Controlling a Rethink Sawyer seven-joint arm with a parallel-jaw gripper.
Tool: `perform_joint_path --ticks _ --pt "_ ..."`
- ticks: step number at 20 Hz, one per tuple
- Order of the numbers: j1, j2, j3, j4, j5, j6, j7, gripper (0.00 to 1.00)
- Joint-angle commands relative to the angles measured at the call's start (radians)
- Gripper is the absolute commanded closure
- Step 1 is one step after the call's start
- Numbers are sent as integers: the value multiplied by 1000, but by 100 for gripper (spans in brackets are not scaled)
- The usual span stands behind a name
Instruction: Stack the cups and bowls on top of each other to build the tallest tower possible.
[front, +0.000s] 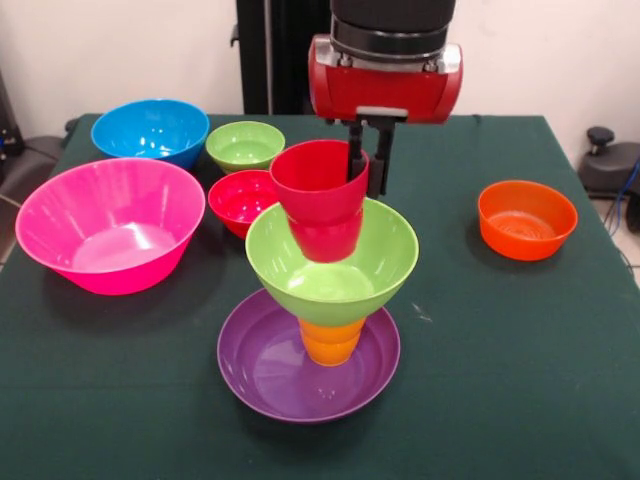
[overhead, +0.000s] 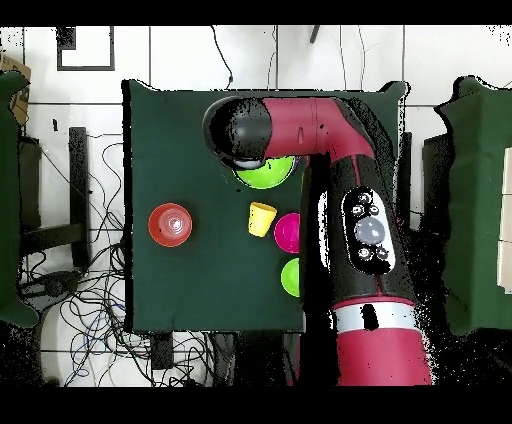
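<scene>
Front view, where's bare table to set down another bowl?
Bare cloth lies between the purple bowl and orange bowl, and below the pink bowl. It is crowded among the blue, small green and red bowls.

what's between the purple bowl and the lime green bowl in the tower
An orange cup stands in the purple bowl and carries the lime green bowl; the front view shows it.

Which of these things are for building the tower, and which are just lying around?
For the tower: purple bowl, orange cup, lime green bowl, red cup, end effector holding it.
Just lying about: pink bowl, blue bowl, small green bowl, small red bowl, orange bowl, yellow cup, floor cables, green tablecloth.
</scene>
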Motion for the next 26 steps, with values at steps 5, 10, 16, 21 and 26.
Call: perform_joint_path --ticks 5,10,16,21,26 --pt "-18 116 117 0 -114 -18 -271 100" --pt "-37 121 131 3 -144 -26 -283 100" --pt "-47 123 146 7 -167 -25 -273 100" --pt "-58 119 155 13 -186 -16 -271 100" --pt "-61 126 167 8 -196 -12 -260 100"
